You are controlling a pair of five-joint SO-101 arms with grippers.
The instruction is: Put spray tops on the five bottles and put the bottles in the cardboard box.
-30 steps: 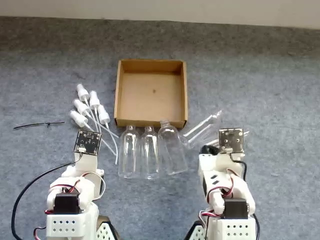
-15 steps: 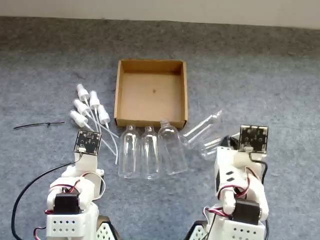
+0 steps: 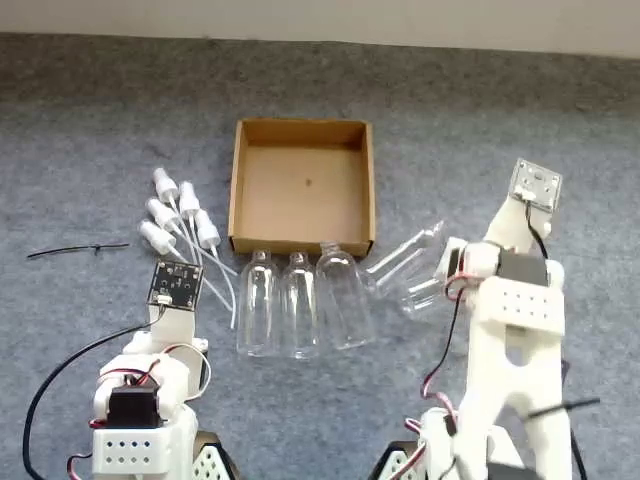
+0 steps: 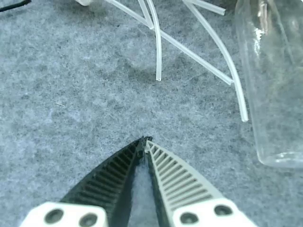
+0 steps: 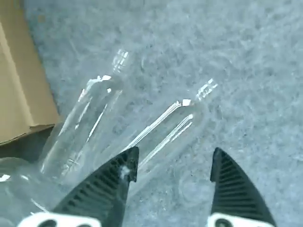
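Step in hand: first pick. No bottle carries a top yet and the cardboard box (image 3: pixel 237 190) holds nothing.

1. Far left, a black cable tie (image 3: pixel 78 249) lies apart from the work. Not a task item; ignore it.
2. The spray tops (image 3: pixel 176 212) lie in a loose cluster left of the box. I count five, though the overlapping dip tubes (image 4: pixel 158 47) make the count uncertain.
3. My left gripper (image 4: pixel 143 142) rests low over the mat just short of the tube ends, jaws clenched together on nothing. Before it takes a top it must release, and the crossed tubes may drag neighbouring tops along.
4. Three bottles (image 3: pixel 298 300) lie side by side, necks toward the box's near wall. The leftmost one (image 4: pixel 274 85) is just beside the tubes.
5. Two more bottles lie slanted by the box's near right corner, the farther bottle (image 5: pixel 90 118) close to the cardboard and the nearer bottle (image 5: pixel 165 127) beside it.
6. My right gripper (image 5: pixel 175 158) hangs above the nearer bottle, jaws released wide but not yet astride its body, not touching.

Next move, as I judge it: lower the right gripper, close on the bottle's body, then hold it for capping. Caution: the wall is clear, round and likely slippery, and the neighbouring bottle leaves little room for the inner jaw.
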